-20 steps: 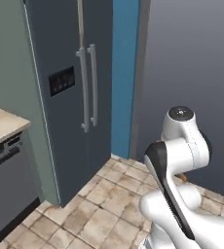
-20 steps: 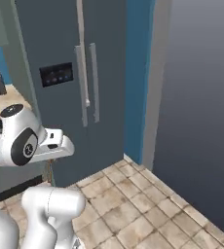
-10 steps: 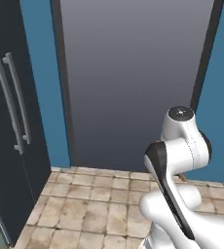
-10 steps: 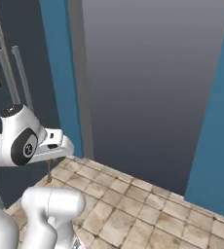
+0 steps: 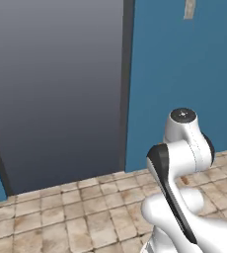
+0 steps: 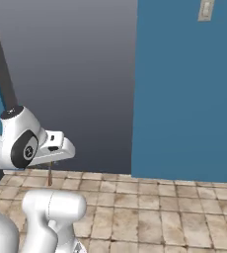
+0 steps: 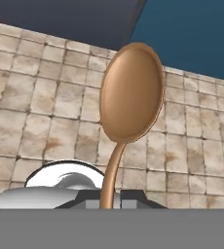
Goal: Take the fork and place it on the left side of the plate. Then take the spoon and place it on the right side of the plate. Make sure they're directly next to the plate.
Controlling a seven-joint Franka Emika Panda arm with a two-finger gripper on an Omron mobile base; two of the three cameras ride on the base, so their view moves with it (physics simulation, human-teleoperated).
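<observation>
The jaws are clenched on the spoon (image 7: 131, 95), which juts out from between them in the hand view, its brown bowl held over the tiled floor (image 7: 46, 112); in the right base view a thin brown stem (image 6: 50, 174) hangs below the gripper (image 6: 56, 148), and that is most likely the same utensil. The arm is folded close to the body, facing a tall grey panel (image 5: 56, 84) and a blue wall (image 5: 184, 74), with a small pale wall plate (image 6: 206, 9) high up. As I judge it, the main risk is the hold itself: only the slim end of the handle appears to be pinched, so a jolt while the base drives could let the spoon swivel or slip and drop to the floor, out of easy reach. A swivel alone would spoil the set-down, leaving it skewed or short of the plate's right rim. With no surface in sight, the approach must also be judged afresh, and a wide swing near the wall could clip it. No brand, label or readable writing shows anywhere.
</observation>
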